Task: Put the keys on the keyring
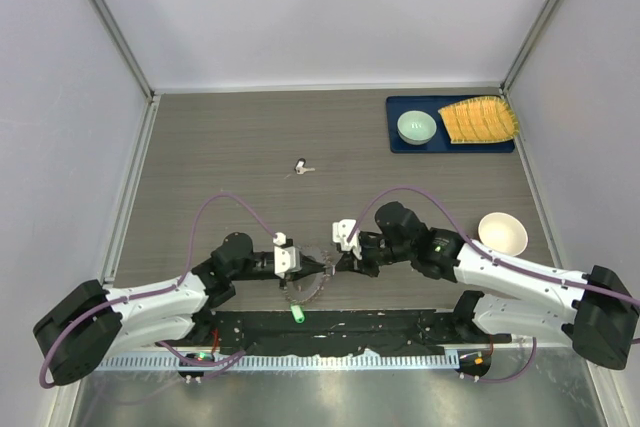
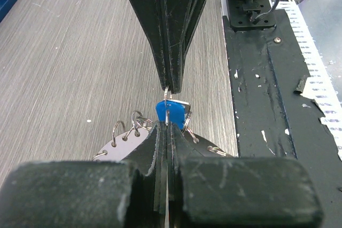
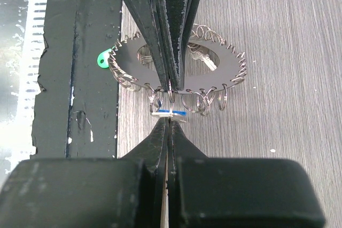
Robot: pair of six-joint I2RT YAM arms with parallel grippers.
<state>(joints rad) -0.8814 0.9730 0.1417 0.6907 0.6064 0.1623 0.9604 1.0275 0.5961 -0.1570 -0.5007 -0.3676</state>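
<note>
Wood-grain table (image 1: 220,147), black mat (image 1: 380,327) along its lower edge. Both arms met low centre.

Left gripper (image 2: 167,129) pressed shut. Right gripper (image 3: 169,124) likewise shut. Tips faced each other, nearly touching.

Blue tray (image 1: 450,142) upper right, holding green bowl (image 1: 417,127) and a yellow ridged item (image 1: 480,119). White bowl (image 1: 502,233) beside right arm. All well apart from the tips.

Keyring (image 3: 230,68) held up off the table by the left fingers, rim bristling with small wire loops.

Blue key (image 2: 163,111) sat between the two tips, at the keyring's rim, with a thin wire loop. Which tip pinched it: could not tell.

Green key (image 1: 297,317) on the mat, just beside the keyring, untouched.

Small dark item (image 1: 301,165) mid-table, too small to identify. Keyring half hidden by fingers in the wrist views.
</note>
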